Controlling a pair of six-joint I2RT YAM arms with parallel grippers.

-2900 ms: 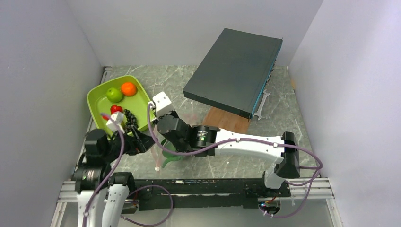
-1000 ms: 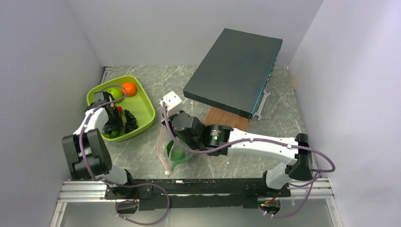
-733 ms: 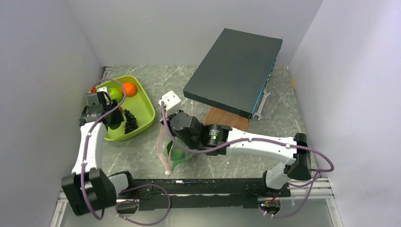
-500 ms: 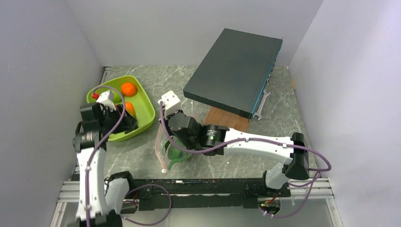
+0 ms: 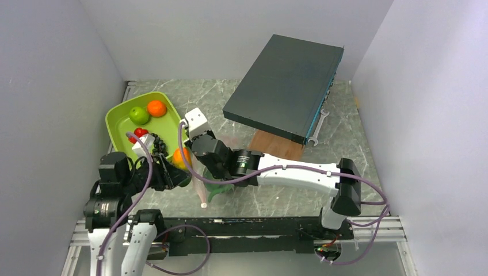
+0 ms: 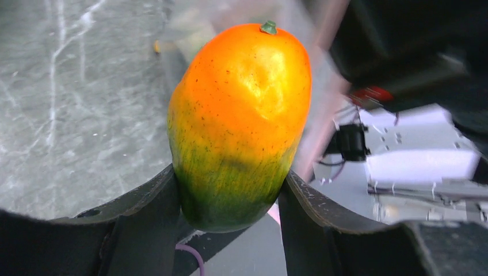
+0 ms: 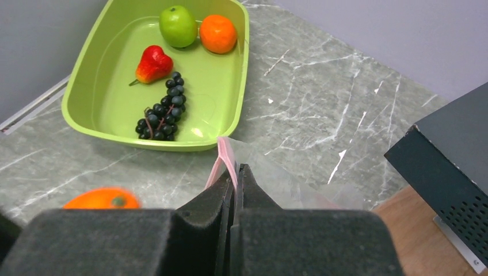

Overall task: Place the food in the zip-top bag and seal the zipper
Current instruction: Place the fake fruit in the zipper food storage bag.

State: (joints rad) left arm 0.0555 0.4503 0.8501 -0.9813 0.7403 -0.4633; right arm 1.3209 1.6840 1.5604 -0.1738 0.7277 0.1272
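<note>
An orange fruit with a green base [image 6: 241, 115] is clamped between my left gripper's [image 6: 230, 192] fingers, held just left of the bag's mouth [image 5: 180, 157]. My right gripper [image 7: 237, 172] is shut on the zipper [image 7: 225, 154], the pink strip, holding up the clear zip-top bag [image 5: 202, 183]. Leafy greens [image 5: 217, 188] lie inside the bag. The lime-green tray [image 7: 92, 109] holds a green apple [image 7: 178, 26], an orange [image 7: 218, 33], a red fruit [image 7: 153, 63] and black grapes [image 7: 164, 115].
A large dark box [image 5: 285, 86] rests tilted at the back right, over a wooden board [image 5: 276, 146]. A wrench [image 5: 318, 127] lies beside it. Grey walls close in both sides. Marble tabletop [image 5: 288, 195] shows at the front right.
My left arm has come away from the tray and swung right to the bag's mouth with the orange-green fruit in its grip. The right arm shifted slightly left, still pinching the bag.
</note>
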